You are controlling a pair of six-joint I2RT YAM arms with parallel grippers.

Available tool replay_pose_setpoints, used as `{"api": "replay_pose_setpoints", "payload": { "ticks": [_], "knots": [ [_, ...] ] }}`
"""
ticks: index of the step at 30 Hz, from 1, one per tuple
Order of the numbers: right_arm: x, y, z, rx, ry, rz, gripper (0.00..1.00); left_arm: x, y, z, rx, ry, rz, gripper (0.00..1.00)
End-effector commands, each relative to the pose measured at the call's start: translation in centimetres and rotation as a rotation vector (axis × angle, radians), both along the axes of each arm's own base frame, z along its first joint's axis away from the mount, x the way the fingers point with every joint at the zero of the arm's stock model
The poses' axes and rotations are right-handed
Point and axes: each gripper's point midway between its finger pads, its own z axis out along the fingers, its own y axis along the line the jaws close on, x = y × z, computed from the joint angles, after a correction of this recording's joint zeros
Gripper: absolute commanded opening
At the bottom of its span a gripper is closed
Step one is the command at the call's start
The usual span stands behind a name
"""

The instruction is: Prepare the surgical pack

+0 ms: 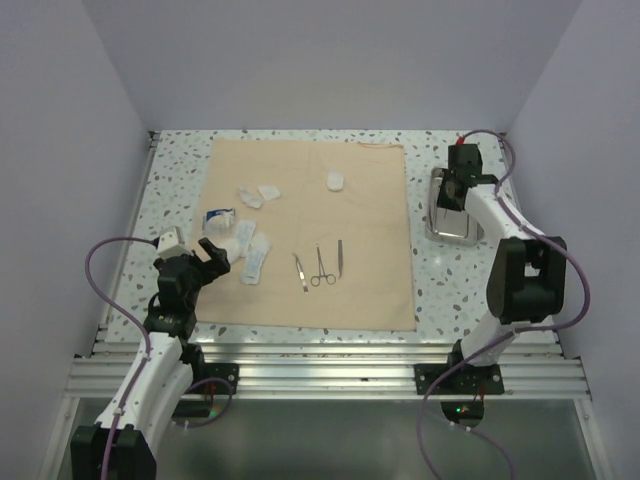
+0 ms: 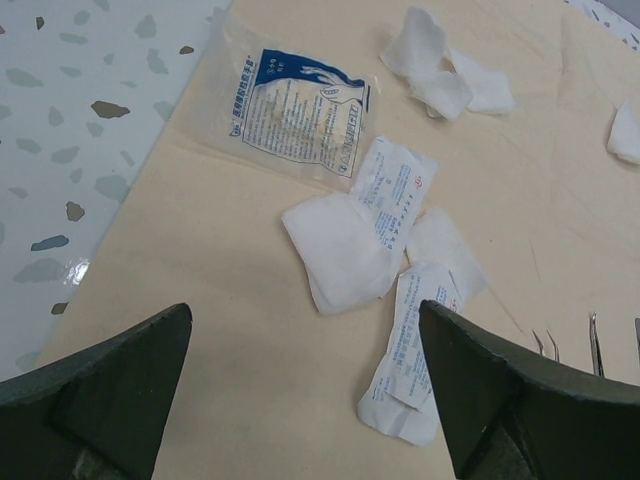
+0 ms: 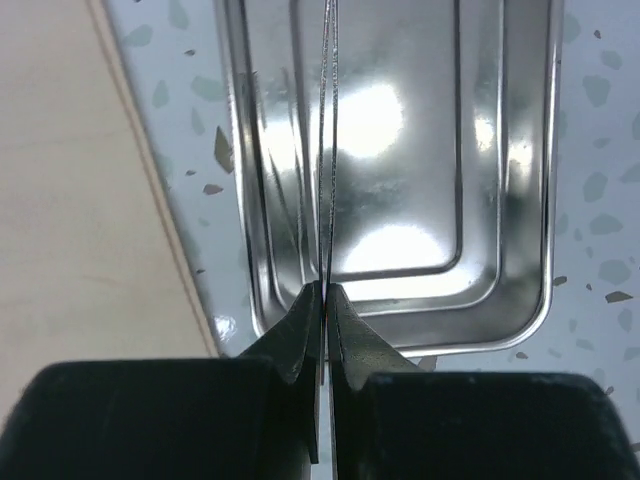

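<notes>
On my right wrist feed the steel tray [image 3: 500, 200] lies lengthwise, its long axis running straight away from the right gripper [image 3: 325, 295], with its near short rim just behind the fingertips. The jaws are pressed together on a slim metal instrument [image 3: 327, 150], which I see edge-on as a thin line. It points directly forward from the fingers and lies over the tray along the tray's own length. I cannot tell what kind of instrument it is.

From above, the tray [image 1: 440, 228] sits on the speckled table [image 1: 170, 170], just right of the beige cloth [image 1: 370, 200], which is spread flat. The right arm is stretched far forward, its wrist angled down over the tray, and the right gripper [image 1: 456, 190] sits above the tray's far half.

Three more instruments [image 1: 321, 268] lie side by side on the near middle of the cloth. Their long axes run roughly near to far, and the middle one has its ring handles toward me.

The left arm is bent and low near the cloth's left edge. The left gripper [image 1: 205, 256] is spread wide and holds nothing. On its wrist feed the fingers [image 2: 100, 400] frame the gauze packets [image 2: 340, 250], which are scattered on the cloth, some overlapping.
</notes>
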Motion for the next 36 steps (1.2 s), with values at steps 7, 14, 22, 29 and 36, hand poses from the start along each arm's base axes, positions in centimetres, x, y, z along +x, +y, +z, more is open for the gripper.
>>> {"api": "replay_pose_setpoints", "payload": {
  "ticks": [7,14,22,29,36],
  "knots": [
    [4.8,-4.0,-5.3,-0.053,0.125,-0.118,0.0,1.1,-0.3,2.9,-0.011,-0.091,-0.013,1.0],
    [5.1,-2.9,-7.9,0.015,0.168,-0.119,0.18,1.1,-0.3,2.9,-0.011,-0.089,-0.013,1.0],
    [2.9,-0.2,1.1,-0.066,-0.016,-0.059,0.48,1.1,-0.3,2.8,-0.01,-0.086,-0.013,1.0],
    [-2.7,11.4,2.9,0.032,-0.019,0.218,0.52,1.2,-0.3,2.8,-0.011,-0.086,-0.015,1.0],
    [-8.3,21.0,-1.9,0.047,0.093,0.348,0.51,1.1,-0.2,2.9,-0.01,-0.088,-0.012,1.0]
  ]
}}
